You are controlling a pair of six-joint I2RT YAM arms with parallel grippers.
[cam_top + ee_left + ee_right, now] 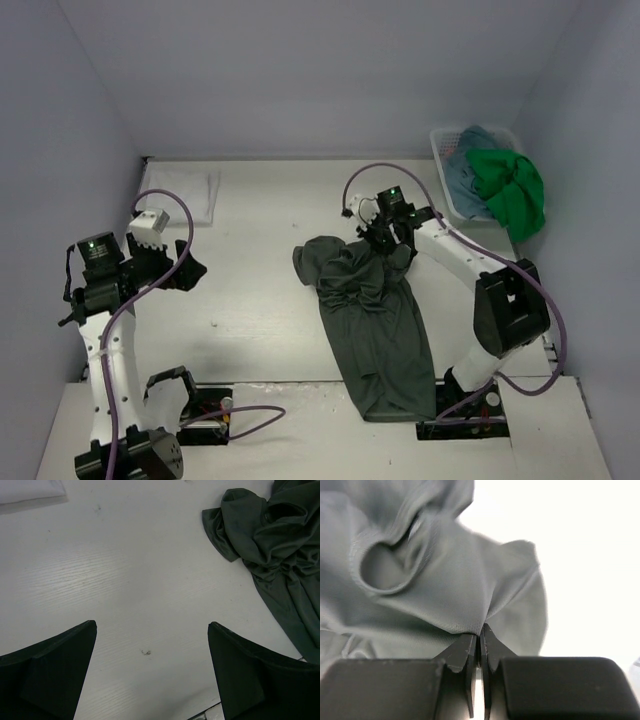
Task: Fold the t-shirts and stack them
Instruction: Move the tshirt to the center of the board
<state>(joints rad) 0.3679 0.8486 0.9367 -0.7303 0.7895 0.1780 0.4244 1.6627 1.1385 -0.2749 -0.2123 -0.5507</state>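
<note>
At the table's [260, 200] far-left corner a white t-shirt [188, 196] lies folded flat. Next, the left end effector [188, 270] hangs over bare table, jaws spread wide, holding nothing. Right of centre, reaching the near edge, the dark grey-green t-shirt [380, 330] sprawls crumpled. It looks limp and light, best pinched at a shoulder seam. The right end effector [480, 630] is clamped tight on a bunched fold at its far end. In the far-right corner a green t-shirt [515, 190] and a teal-blue t-shirt [468, 170] fill the basket [441, 148].

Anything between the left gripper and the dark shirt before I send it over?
Nothing visible: only table lies between the left gripper and the dark shirt. The right gripper is shut on the shirt.
</note>
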